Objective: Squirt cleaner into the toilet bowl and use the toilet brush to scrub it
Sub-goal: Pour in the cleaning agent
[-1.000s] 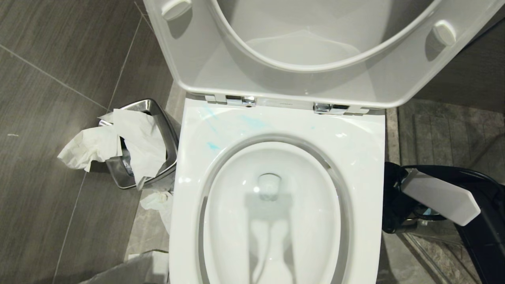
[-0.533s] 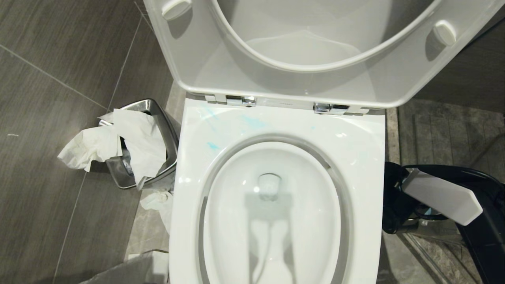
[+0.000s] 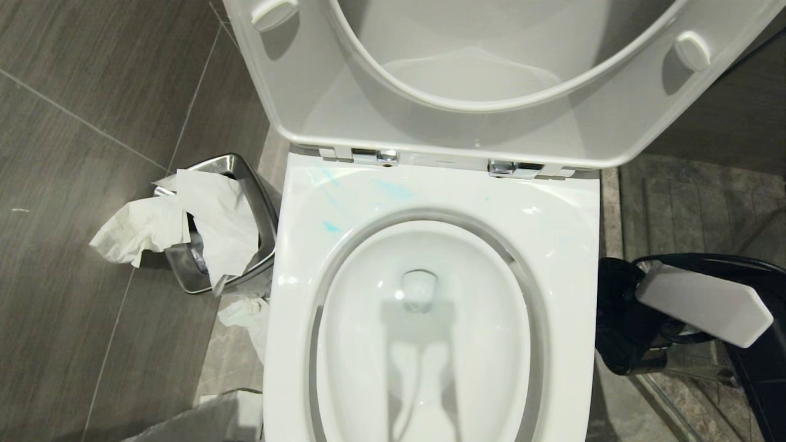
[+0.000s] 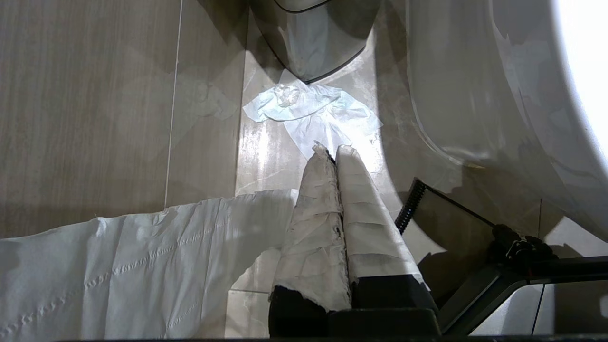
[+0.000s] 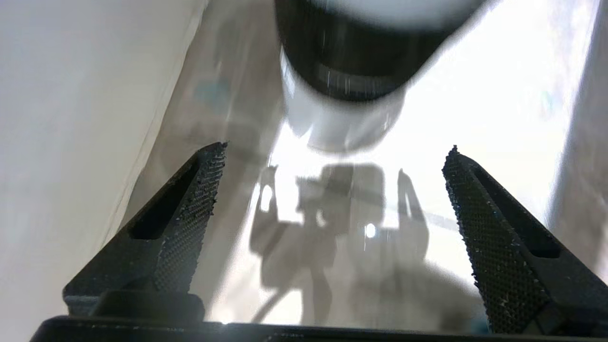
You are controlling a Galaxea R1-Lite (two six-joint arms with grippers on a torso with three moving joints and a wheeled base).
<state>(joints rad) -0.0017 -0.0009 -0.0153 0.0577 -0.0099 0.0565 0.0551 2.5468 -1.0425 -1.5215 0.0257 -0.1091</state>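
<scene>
Right wrist view alone shows the right pincer (image 5: 332, 190) spread wide and gripping nothing, low beside the toilet's white wall, a blurred black-and-white cylinder just past its tips. Left wrist view alone shows the left pincer (image 4: 332, 154) clenched, its paper-wrapped fingers (image 4: 313, 209) pressed together above tissue (image 4: 313, 114) on the floor. Head view holds the toilet bowl (image 3: 430, 184), pale blue cleaner (image 3: 331, 227) streaking its back rim, a steel bin (image 3: 258, 196) stuffed with paper to its left, and the raised seat beyond.

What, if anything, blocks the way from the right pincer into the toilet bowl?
The toilet's own side wall and rim do. The seat is raised and the toilet bowl lies open, with the right pincer open and low beside it.
</scene>
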